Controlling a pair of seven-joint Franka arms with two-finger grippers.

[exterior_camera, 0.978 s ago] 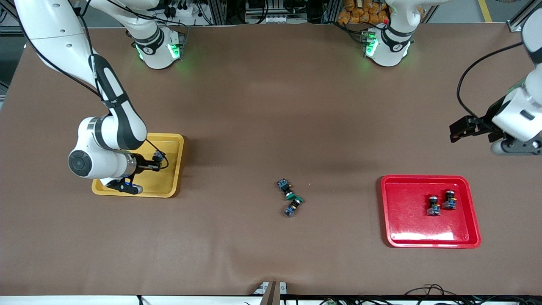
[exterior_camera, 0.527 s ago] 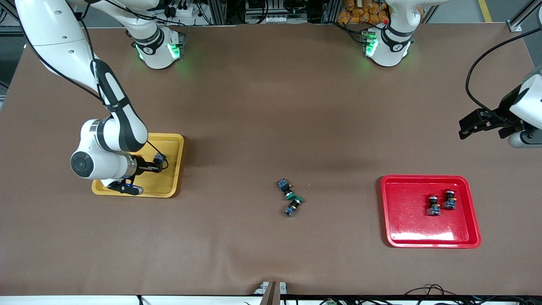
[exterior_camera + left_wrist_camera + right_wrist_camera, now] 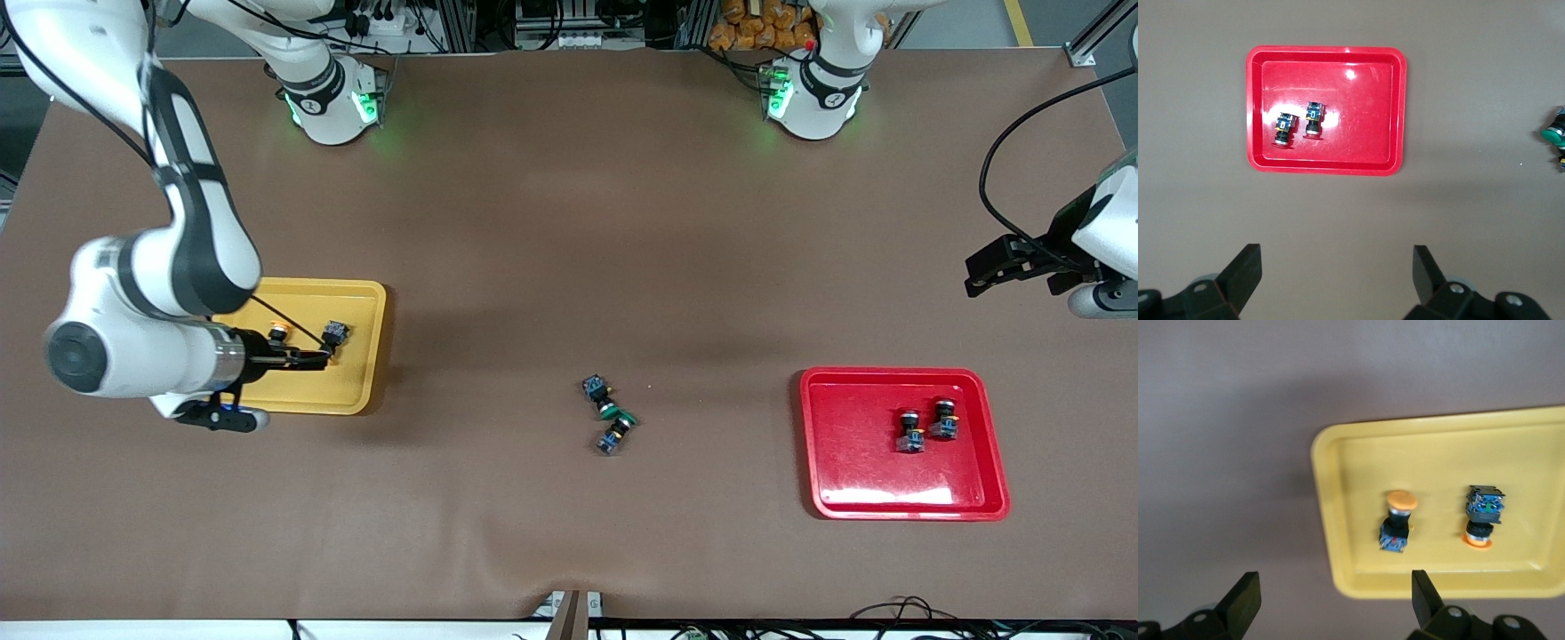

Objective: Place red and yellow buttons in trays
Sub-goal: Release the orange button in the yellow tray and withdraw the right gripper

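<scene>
Two trays are on the table, and we find each holding two buttons. We record the yellow tray (image 3: 356, 391) toward the right arm's end, with two orange-yellow-capped buttons lying in it: one (image 3: 1397, 523) on its side beside the other (image 3: 1482, 515), the pair near each other but apart. In the front view both of them show, one's cap (image 3: 279, 333) just beside the arm's wrist.

We record the red tray (image 3: 853, 480) toward the left arm's end. Two red-capped buttons (image 3: 1285, 128) and (image 3: 1313, 120) lie side by side in it, close together.

Between the trays we note two green-capped switches (image 3: 613, 418) lying together on the bare table.

The right gripper (image 3: 1331, 600) hangs over the yellow tray's edge with its fingers spread wide and nothing between them. The left gripper (image 3: 1338, 273) is raised over bare table at the left arm's end, up the table from the red tray; its fingers are likewise spread and empty. The left arm waits.
</scene>
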